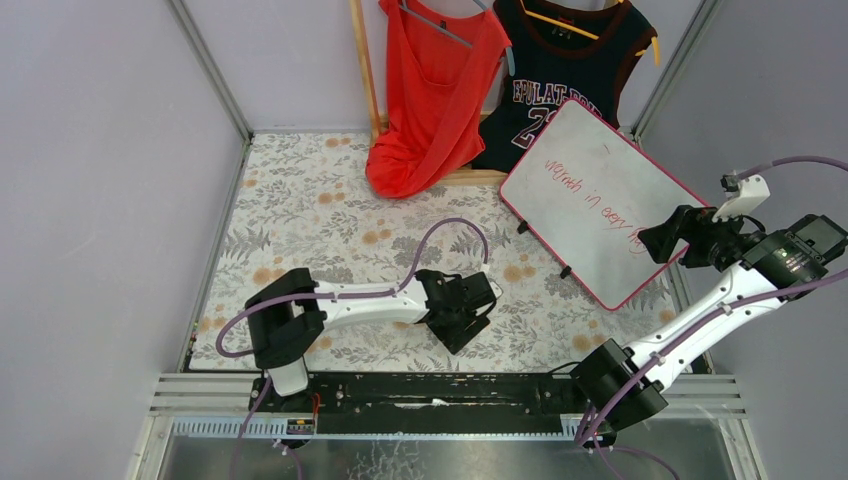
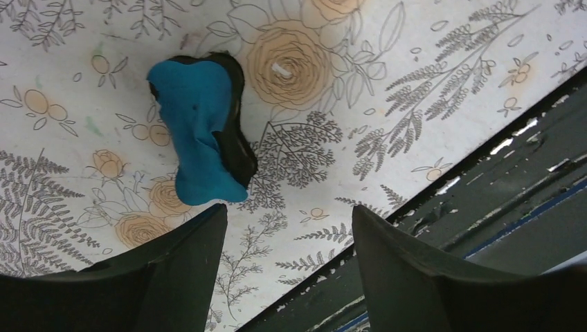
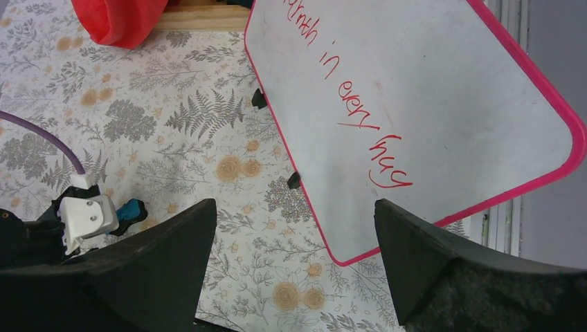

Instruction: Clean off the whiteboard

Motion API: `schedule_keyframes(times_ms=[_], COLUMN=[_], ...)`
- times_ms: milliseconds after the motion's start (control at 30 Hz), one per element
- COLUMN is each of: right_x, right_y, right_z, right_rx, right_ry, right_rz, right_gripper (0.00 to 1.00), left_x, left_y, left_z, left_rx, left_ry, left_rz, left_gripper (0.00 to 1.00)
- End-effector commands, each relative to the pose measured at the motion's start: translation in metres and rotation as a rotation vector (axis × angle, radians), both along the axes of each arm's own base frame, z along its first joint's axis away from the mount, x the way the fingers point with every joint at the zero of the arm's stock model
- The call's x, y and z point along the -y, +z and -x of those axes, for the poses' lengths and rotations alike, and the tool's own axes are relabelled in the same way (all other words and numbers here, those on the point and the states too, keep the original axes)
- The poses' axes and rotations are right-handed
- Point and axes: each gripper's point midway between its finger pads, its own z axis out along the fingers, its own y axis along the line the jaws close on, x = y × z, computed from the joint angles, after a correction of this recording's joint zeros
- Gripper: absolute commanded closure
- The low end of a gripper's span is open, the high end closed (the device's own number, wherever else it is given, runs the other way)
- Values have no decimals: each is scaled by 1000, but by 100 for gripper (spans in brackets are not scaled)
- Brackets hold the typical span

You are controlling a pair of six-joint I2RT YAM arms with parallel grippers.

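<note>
While the large rectangular whiteboard with the thin pink-red frame and rounded corners (image 1: 600, 195) sits turned on a diagonal in the right centre of the top view, its upper corner reaches over the hem of a dark basketball jersey with white lettering (image 1: 560, 80) hanging at the top of the frame. Red handwriting (image 3: 360, 111) runs across the board's face, and two small black feet (image 3: 294, 180) show along its lower-left edge, against the floral-printed table covering (image 1: 330, 220). The right gripper (image 1: 662, 240) is raised over the board's lower-right edge; in its wrist view the two dark fingers (image 3: 173, 256) stand wide apart with nothing between them. The left gripper (image 1: 470, 310) is low over the covering at the centre of the top view, its fingers (image 2: 187, 256) likewise spread and empty. Just beyond its fingertips, upper left in its wrist view, lies a small blue eraser block with a black backing (image 2: 197, 131), resting on the covering and untouched. A bright red sleeveless top (image 1: 430, 90) hangs left of the jersey, beside a light wooden rack post (image 1: 365, 60).
</note>
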Motion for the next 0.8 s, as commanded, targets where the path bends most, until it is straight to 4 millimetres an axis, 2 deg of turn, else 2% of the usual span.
schedule_keyframes(times_ms=[0, 133, 467, 567, 767], right_x=[-3, -6, -3, -2, -1], right_y=[1, 0, -11, -13, -19], right_z=[2, 3, 4, 4, 5], right_rx=[12, 20, 0, -7, -18], right_ry=[10, 15, 11, 12, 13], right_rz=[22, 20, 26, 29, 31], right_gripper=[9, 9, 9, 9, 10], left_x=[17, 17, 37, 33, 17], left_y=[11, 8, 24, 21, 25], left_z=[-8, -16, -40, -49, -69], left_rx=[56, 95, 155, 146, 126], left_ry=[-8, 1, -5, 19, 75], left_rz=[48, 34, 68, 63, 98], left_gripper=[35, 36, 37, 41, 41])
